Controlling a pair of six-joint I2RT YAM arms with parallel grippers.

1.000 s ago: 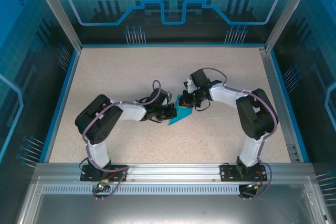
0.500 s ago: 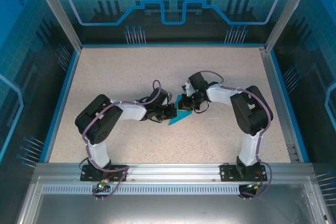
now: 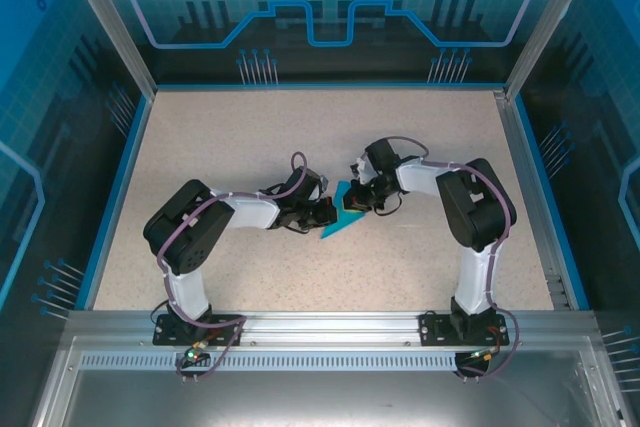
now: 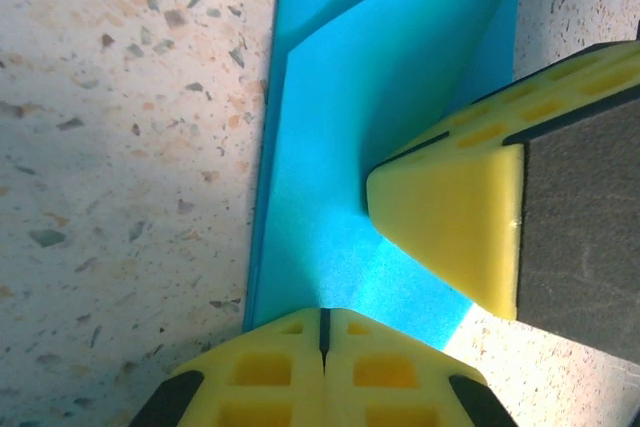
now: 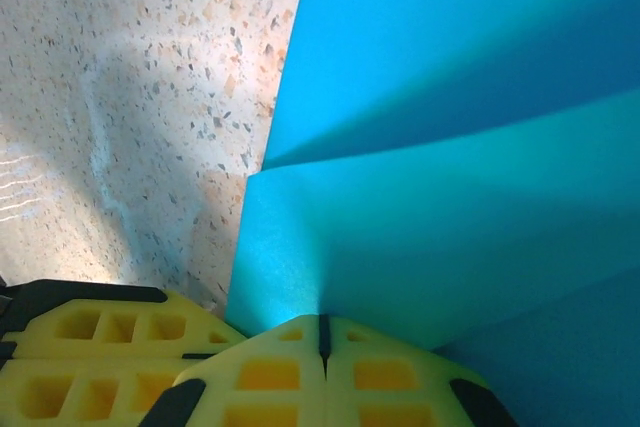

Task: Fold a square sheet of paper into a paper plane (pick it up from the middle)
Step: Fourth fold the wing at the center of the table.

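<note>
Found left fingers [image 4: 270,372] pressed together, pinching an edge of paper [image 4: 340,147]. Saw right fingers [image 5: 270,372] likewise closed tight, nipping a crease of same paper. Noted paper part folded, blue, layers overlapping, sitting mid desk [image 3: 250,147] between both wrists. Caught right fingers in left wrist view, resting on paper just beside left pair. Logged both arms bent inward, tips nearly meeting over paper. Could not tell how much of paper stood lifted off desk.
</note>
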